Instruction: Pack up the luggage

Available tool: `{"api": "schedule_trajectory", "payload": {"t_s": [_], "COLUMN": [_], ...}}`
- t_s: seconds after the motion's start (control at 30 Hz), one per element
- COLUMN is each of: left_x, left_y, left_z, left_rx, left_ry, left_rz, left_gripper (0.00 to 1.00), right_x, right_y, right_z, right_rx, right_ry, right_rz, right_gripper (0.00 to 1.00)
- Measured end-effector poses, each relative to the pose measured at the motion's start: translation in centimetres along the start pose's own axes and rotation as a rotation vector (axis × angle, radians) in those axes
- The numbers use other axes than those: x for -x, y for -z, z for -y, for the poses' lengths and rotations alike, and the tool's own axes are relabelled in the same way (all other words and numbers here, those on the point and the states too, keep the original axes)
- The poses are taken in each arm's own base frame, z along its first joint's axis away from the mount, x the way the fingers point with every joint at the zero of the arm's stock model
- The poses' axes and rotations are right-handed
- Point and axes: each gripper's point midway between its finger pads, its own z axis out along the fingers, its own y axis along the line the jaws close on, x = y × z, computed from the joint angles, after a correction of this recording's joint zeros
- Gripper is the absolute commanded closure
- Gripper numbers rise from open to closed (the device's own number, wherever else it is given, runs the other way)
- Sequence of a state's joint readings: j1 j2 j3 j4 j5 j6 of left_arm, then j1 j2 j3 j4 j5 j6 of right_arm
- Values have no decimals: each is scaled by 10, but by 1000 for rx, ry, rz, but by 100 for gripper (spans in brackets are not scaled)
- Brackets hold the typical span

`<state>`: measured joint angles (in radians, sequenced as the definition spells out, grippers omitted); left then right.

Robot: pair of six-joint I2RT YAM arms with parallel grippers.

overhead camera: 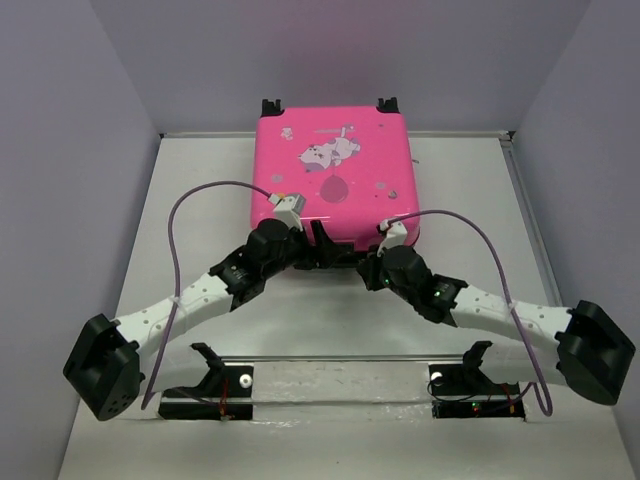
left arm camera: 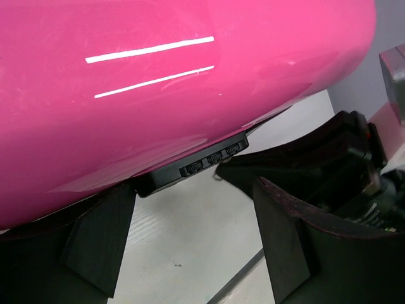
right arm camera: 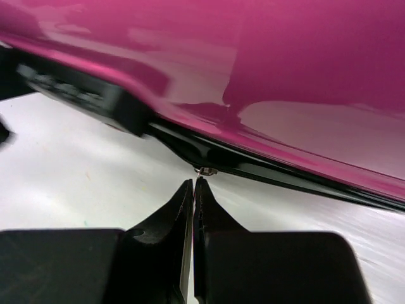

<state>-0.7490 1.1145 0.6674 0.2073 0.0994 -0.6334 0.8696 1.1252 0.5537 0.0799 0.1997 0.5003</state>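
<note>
The pink luggage [overhead camera: 335, 170] lies closed and flat at the back middle of the table, print side up. Its shell fills the left wrist view [left arm camera: 158, 76] and the right wrist view [right arm camera: 285, 76]. My left gripper [overhead camera: 318, 243] is open at the case's near edge, its jaws [left arm camera: 190, 247] apart below the black combination lock [left arm camera: 196, 166] and holding nothing. My right gripper [overhead camera: 368, 262] is shut, its tips [right arm camera: 193, 183] pinched on the thin metal zipper pull [right arm camera: 205, 170] hanging from the black zipper trim [right arm camera: 285, 174].
The table [overhead camera: 470, 200] is white with grey walls on the left, right and back. Two black caster wheels [overhead camera: 272, 104] stick out at the case's far edge. Black stands [overhead camera: 220, 382] sit by the arm bases. Purple cables [overhead camera: 175, 250] arc over both arms.
</note>
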Motion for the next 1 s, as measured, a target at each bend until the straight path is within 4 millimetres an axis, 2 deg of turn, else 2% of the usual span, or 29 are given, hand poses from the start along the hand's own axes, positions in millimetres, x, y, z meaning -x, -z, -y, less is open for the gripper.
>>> {"api": "schedule_trajectory", "payload": {"t_s": [0.2,0.47,0.57,0.6,0.63,0.67,0.77,0.8,0.83,0.87,0.9,0.93,0.97,1.0], "left_x": [-3,2,6,8,9,11,26,32,46,67,88,121,142,172], "left_y": [-11,-10,-9,-7,-7,-7,-3,0,2,4,9,20,30,48], "left_z": [9,1,-2,-1,1,2,24,34,49,67,86,107,120,130], "left_rx": [19,83,117,127,129,131,100,84,46,2,-41,-83,-109,-130], "left_ry": [-8,28,32,31,32,31,30,24,9,-8,-20,-40,-46,-53], "left_rz": [-36,-20,-16,-20,-25,-29,-34,-29,1,56,112,201,260,342], "left_gripper": [25,33,29,24,12,4,1,1,1,1,1,1,1,1], "right_x": [-8,-4,-4,-6,-7,-7,-5,-5,-8,-14,-28,-32,-34,-33], "right_y": [-36,-64,-71,-70,-69,-66,-51,-39,-31,-18,1,10,25,31], "right_z": [-40,-76,-87,-88,-89,-91,-93,-92,-90,-93,-102,-107,-117,-120], "right_rx": [-13,76,126,144,162,177,214,229,237,269,305,319,343,339], "right_ry": [-16,-147,-196,-211,-223,-233,-251,-254,-251,-250,-218,-196,-171,-147], "right_rz": [73,219,265,275,281,289,297,301,292,266,202,166,126,103], "right_gripper": [93,93,93,93,93,93,91,70,54,37,16,9,2,0]}}
